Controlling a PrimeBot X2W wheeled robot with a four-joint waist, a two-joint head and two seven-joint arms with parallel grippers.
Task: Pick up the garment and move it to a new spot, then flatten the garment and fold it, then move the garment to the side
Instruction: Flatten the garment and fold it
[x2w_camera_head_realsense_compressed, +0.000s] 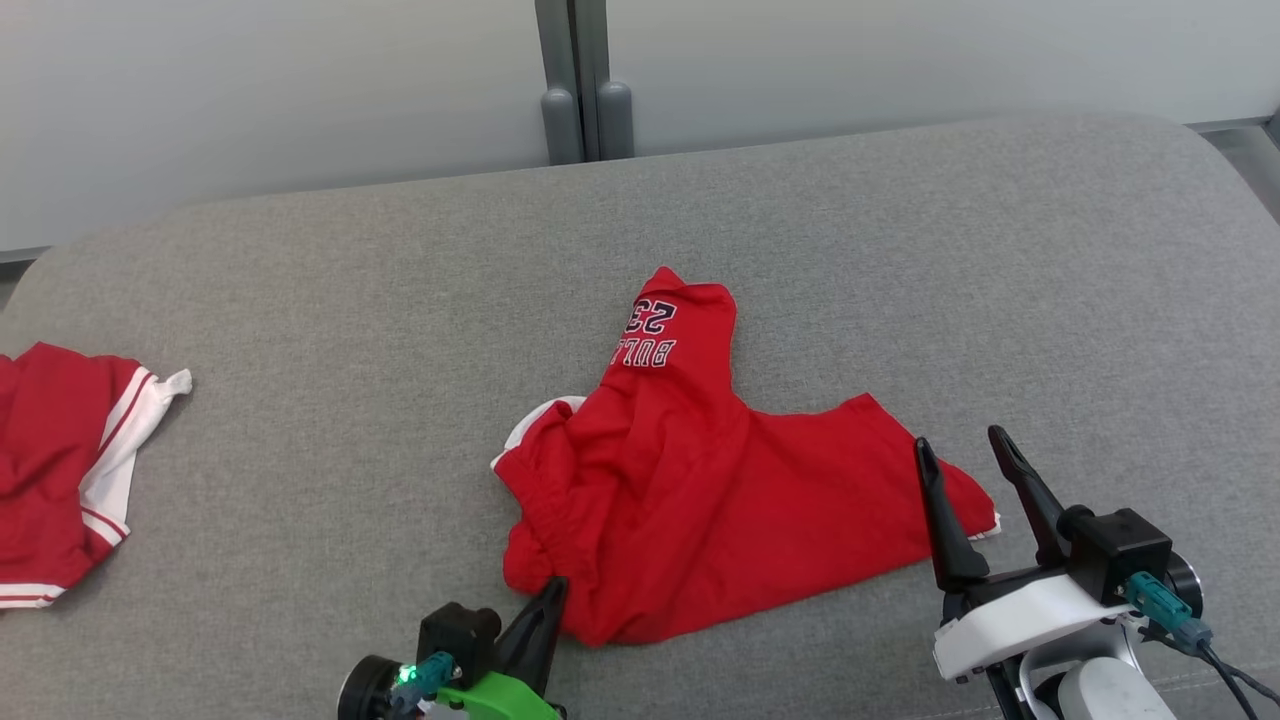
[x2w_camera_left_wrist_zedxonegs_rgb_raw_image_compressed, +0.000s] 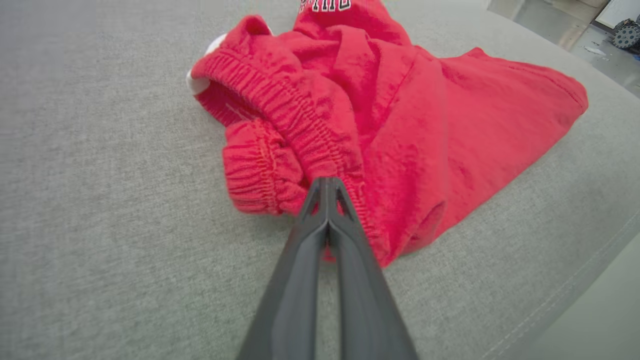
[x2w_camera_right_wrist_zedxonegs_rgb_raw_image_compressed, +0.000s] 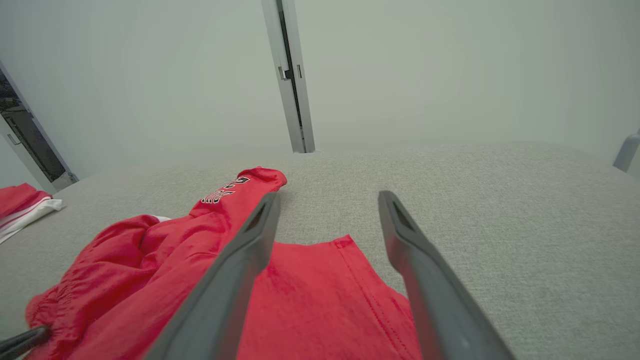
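- Left gripper (x2w_camera_head_realsense_compressed: 545, 598) (x2w_camera_left_wrist_zedxonegs_rgb_raw_image_compressed: 327, 182): jaws pressed together on the near edge of the garment (x2w_camera_head_realsense_compressed: 700, 500). A sliver of red shows between the fingers, but it is cloth behind them; the tips only touch the elastic waistband (x2w_camera_left_wrist_zedxonegs_rgb_raw_image_compressed: 280, 105).
- Right gripper (x2w_camera_head_realsense_compressed: 958, 440) (x2w_camera_right_wrist_zedxonegs_rgb_raw_image_compressed: 328, 196): jaws spread, holding nothing, poised over the leg hem (x2w_camera_right_wrist_zedxonegs_rgb_raw_image_compressed: 370, 290), which lies beneath and between the two fingers.
- Garment: crumpled on the grey cushion (x2w_camera_head_realsense_compressed: 900, 250), running from the left jaws' tips across to under the right jaws, with its printed leg beyond both.
- Step in hand, as judged: opening the left gripper as it moves, with the right waiting open.
- Advice: lower the right jaws until one finger slips under the hem, and close on a single layer. Once the left jaws grip the cloth too, lift both sides level so the cloth hangs free.
- A second garment (x2w_camera_head_realsense_compressed: 60, 470) lies well outboard of the left jaws. Keep the new spot apart from it.
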